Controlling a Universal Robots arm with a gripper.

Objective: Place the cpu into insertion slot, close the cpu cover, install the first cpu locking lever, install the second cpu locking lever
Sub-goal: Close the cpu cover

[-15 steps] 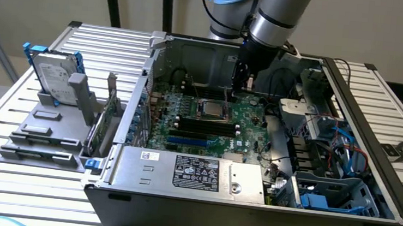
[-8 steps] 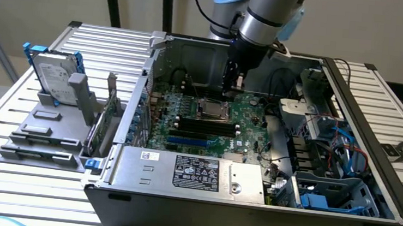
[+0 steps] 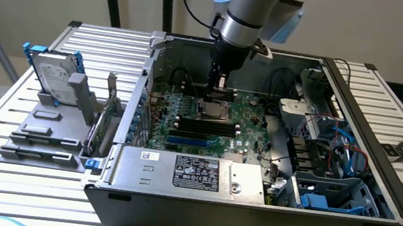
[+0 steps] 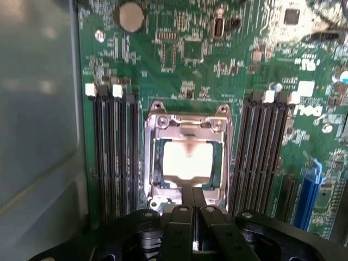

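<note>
The cpu (image 4: 187,160) lies in the insertion slot (image 4: 153,179) on the green motherboard (image 4: 179,65), its top glaring bright through the window of the cpu cover (image 4: 187,124). That metal frame lies flat over the socket. My gripper (image 4: 192,191) hovers at the socket's edge, its two dark fingers (image 4: 179,228) pressed together with no gap and nothing seen between them. In the exterior view the arm reaches straight down into the open computer case, with the gripper (image 3: 216,95) just above the insertion slot (image 3: 213,111). I cannot make out the locking levers.
Long black memory slots (image 4: 114,157) flank the socket on both sides. The silver power supply box (image 3: 189,172) sits at the case front, and blue cables and drive bays (image 3: 329,157) at the exterior view's right. A hard drive (image 3: 53,75) stands in a grey holder outside the case.
</note>
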